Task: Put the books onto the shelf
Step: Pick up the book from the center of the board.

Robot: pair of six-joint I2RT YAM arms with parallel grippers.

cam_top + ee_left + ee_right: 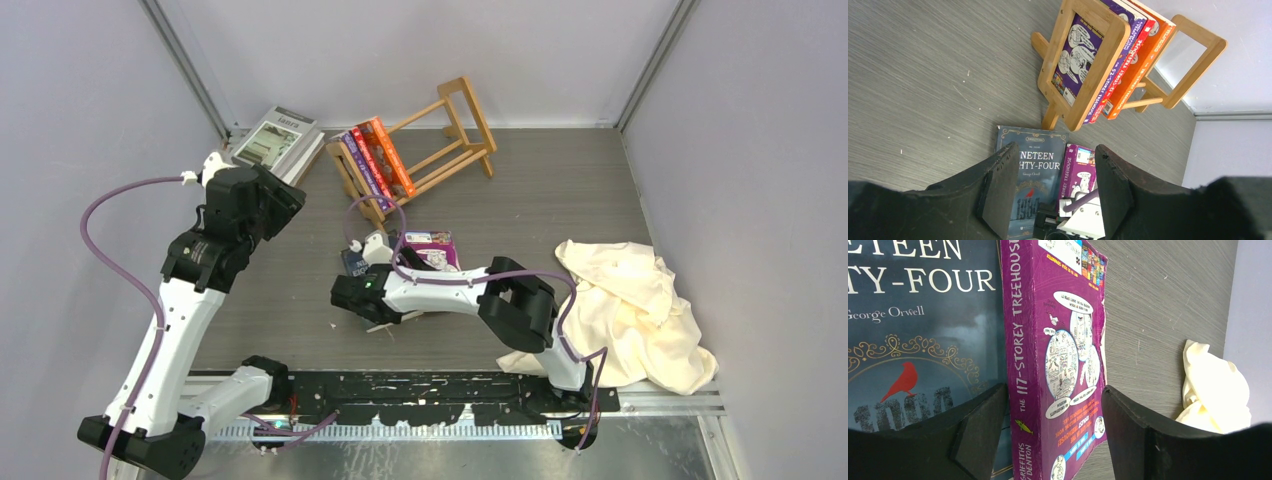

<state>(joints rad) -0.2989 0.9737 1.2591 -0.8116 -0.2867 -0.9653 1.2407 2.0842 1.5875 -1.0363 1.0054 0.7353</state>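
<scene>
A crumpled cream cloth (pixel 640 310) lies at the right of the top view on the grey wood-grain table (pixel 560 190), below pale walls.

Light-wood slatted shelf (pixel 1098 75) stands at an angle toward the rear, with three paperbacks (pixel 378 160), purple, red and orange, upright at its left end. Nearer, a dark blue Nineteen Eighty-Four (pixel 1035 160) and a purple Treehouse paperback (pixel 1063 355) lie flat, side by side. Larger grey-and-white books (pixel 278 140) lie stacked at rear left.
</scene>
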